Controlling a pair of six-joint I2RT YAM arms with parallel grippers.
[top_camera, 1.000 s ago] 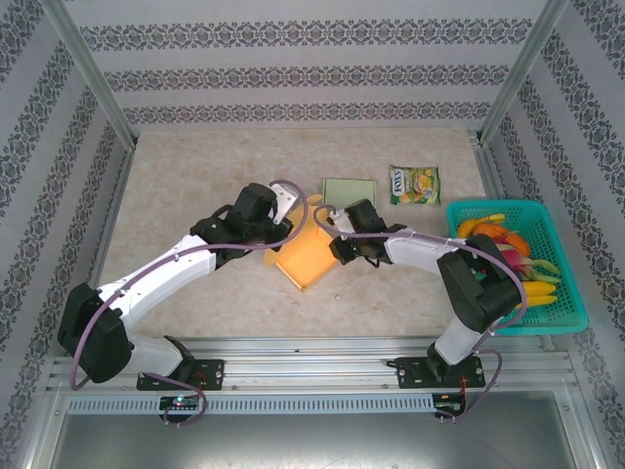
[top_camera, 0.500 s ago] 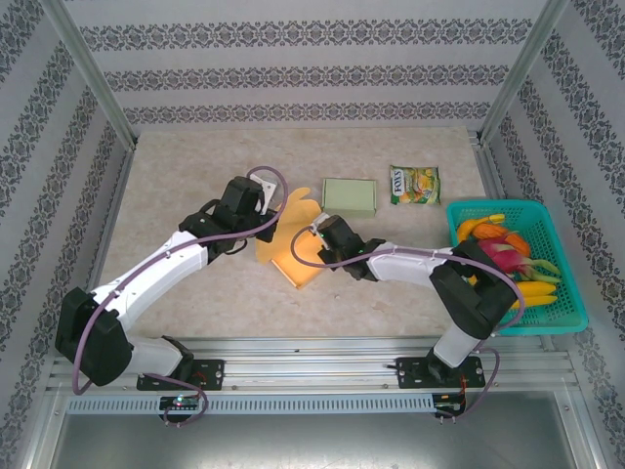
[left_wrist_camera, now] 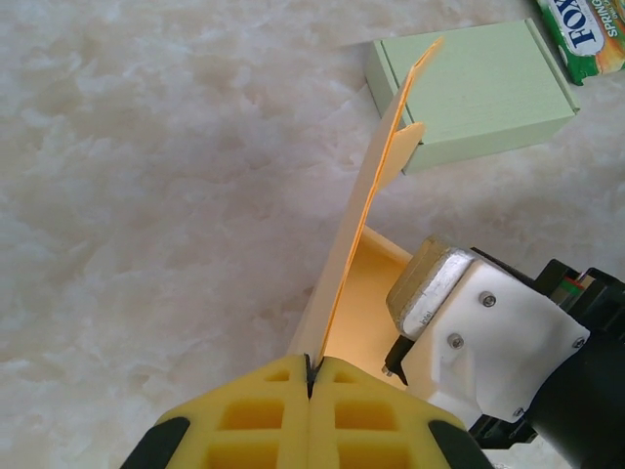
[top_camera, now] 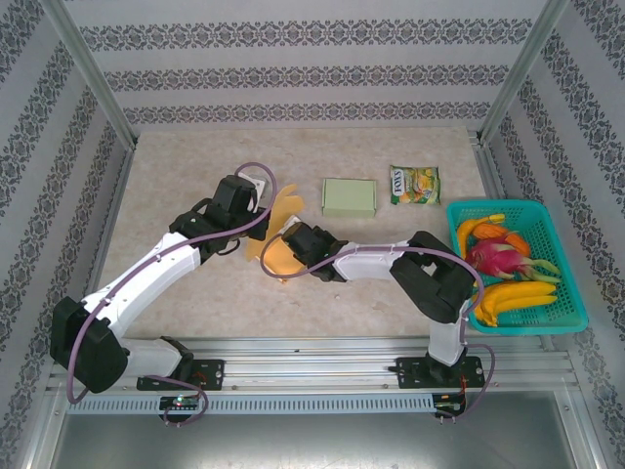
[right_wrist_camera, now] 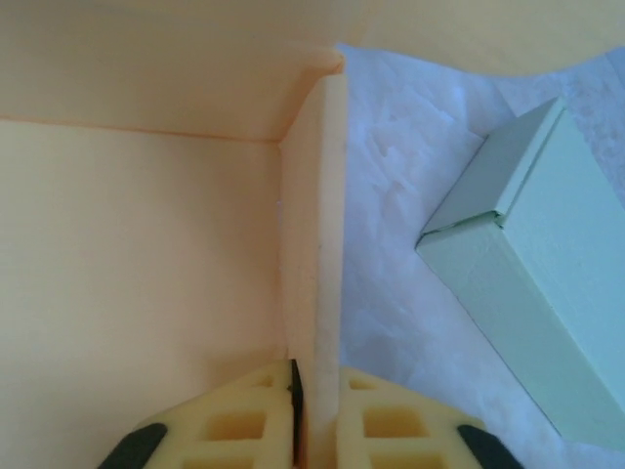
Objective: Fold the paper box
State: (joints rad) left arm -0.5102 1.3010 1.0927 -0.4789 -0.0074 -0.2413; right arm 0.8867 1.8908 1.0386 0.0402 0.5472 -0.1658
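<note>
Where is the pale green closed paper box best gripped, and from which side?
Probably from straight above, with the jaws across its two long side walls. The pale green closed paper box lies flat on the beige table, broad face up, and those walls are flat and parallel. The half-folded orange paper box stands near its left end.

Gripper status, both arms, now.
Left gripper: shut on a flap of the box.
Right gripper: shut on a side wall of the box.
</note>
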